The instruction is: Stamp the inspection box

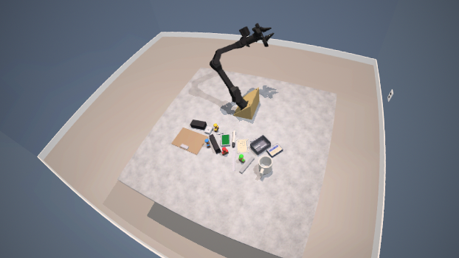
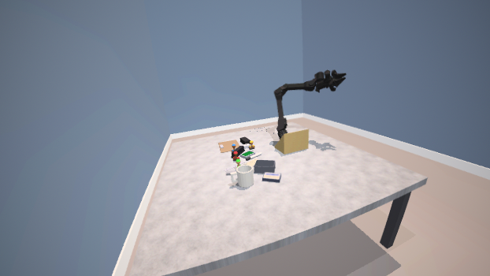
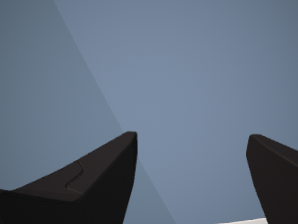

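Observation:
My gripper (image 1: 272, 32) (image 2: 345, 76) (image 3: 193, 143) is raised high beyond the arm's base, away from the small items. Its fingers stand apart with nothing between them. Four small stamp-like pieces stand on the bench, with a green knob (image 1: 241, 157) (image 2: 238, 162), a red knob (image 1: 224, 150) (image 2: 235, 154), a blue knob (image 1: 206, 141) (image 2: 233, 145) and a yellow knob (image 1: 215, 126) (image 2: 251, 143). Which one reads PASS cannot be told. A green pad (image 1: 225, 140) (image 2: 248, 154) lies among them. A cream card (image 1: 242, 146) lies beside it; its markings are too small to read.
A mug (image 1: 265, 164) (image 2: 246, 178), a dark open tray (image 2: 265, 169), a flat blue-and-cream box (image 1: 274, 150) (image 2: 272, 177), a grey bar (image 1: 246, 165), a long black block (image 1: 215, 144), a black box (image 1: 198, 124) and a brown board (image 1: 188, 140) surround them. The arm stands on a tan wedge (image 1: 252, 105) (image 2: 296, 142).

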`<act>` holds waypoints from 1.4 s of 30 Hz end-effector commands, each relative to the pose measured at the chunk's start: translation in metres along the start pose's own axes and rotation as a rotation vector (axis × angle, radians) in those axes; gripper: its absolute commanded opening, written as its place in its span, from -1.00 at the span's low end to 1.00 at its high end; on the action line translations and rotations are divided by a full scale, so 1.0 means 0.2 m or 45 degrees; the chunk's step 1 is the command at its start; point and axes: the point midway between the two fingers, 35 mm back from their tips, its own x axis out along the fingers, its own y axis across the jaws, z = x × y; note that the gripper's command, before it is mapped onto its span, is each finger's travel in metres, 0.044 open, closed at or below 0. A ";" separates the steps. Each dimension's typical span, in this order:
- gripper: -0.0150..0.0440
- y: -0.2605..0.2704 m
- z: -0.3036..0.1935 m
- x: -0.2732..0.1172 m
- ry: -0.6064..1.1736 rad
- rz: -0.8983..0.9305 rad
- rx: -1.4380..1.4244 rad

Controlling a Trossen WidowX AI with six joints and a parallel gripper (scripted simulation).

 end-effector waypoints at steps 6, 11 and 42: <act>0.26 -0.48 0.37 0.25 -0.122 -0.353 -0.033; 0.26 -0.82 0.62 0.32 -0.163 -0.594 -0.043; 0.26 -2.78 1.52 -0.54 -0.118 -1.894 0.367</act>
